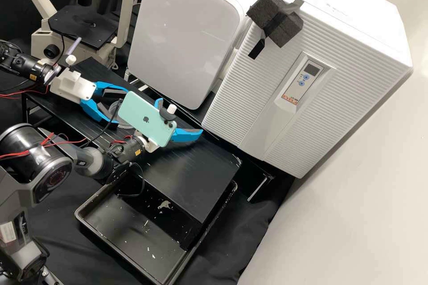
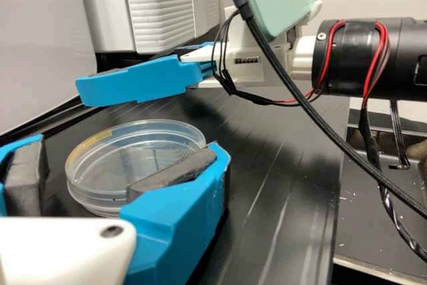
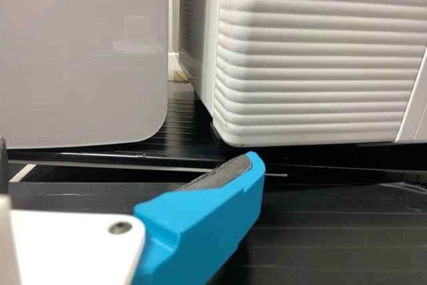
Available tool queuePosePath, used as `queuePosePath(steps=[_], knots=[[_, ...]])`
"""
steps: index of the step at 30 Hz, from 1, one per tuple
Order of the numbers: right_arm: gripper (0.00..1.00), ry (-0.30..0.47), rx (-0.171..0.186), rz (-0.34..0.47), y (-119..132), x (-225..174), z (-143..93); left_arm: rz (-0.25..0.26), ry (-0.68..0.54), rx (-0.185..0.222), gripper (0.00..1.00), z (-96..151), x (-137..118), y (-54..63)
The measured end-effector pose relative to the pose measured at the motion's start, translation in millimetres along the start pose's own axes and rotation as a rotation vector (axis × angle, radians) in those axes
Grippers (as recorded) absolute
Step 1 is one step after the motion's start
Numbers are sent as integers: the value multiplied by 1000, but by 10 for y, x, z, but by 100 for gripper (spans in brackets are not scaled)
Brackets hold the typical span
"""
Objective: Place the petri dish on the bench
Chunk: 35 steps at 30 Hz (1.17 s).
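Observation:
In the high view my left gripper [image 1: 120,103] is at the left part of the black bench [image 1: 187,173], its blue fingers spread, with the clear petri dish [image 1: 122,121] at their tips, partly hidden by the phone and a cable. The left wrist view shows the petri dish [image 2: 113,165] lying flat, seemingly on the bench, between and just beyond the parted fingers of my left gripper [image 2: 110,171]; one finger overlaps its near edge. My right gripper [image 1: 179,116], open and holding nothing, is to the right of the dish; in the right wrist view, my right gripper [image 3: 123,165] has its fingers wide apart.
A mint-green phone [image 1: 145,118] is mounted on the right arm. Behind the bench stand a white panelled unit [image 1: 187,31] and a ribbed white cabinet [image 1: 249,98]. A microscope [image 1: 84,24] stands at the back left, and a black tray [image 1: 129,227] below the bench's front.

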State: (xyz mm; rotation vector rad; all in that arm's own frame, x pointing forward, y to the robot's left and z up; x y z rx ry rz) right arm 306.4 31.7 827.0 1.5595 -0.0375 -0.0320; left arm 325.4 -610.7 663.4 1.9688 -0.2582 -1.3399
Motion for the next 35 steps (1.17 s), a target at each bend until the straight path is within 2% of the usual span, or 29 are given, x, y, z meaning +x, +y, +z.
queuePosePath(steps=[6,12,14,16,20,22,24,25,29,32,34,35], knots=[[100,0,0,0,0,0,0,13,24,4,100,-14,-25,-10],[100,0,0,0,0,0,0,41,66,-7,100,-19,-317,64],[100,0,0,0,0,0,0,91,64,-3,100,5,-491,150],[100,0,0,0,0,0,0,126,63,-10,100,20,-645,166],[100,0,0,0,0,0,0,232,91,-17,100,40,-946,245],[100,0,0,0,0,0,0,288,168,15,100,5,-1080,253],[100,0,0,0,0,0,0,320,275,69,100,-44,-1184,221],[100,0,0,0,0,0,0,339,325,77,100,-72,-1226,221],[100,0,0,0,0,0,0,363,532,136,100,-169,-1354,129],[100,0,0,0,0,0,0,409,696,144,100,-274,-1444,63],[100,0,0,0,0,0,0,432,793,118,100,-356,-1496,2],[100,0,0,0,0,0,0,430,858,79,100,-424,-1527,-66]])
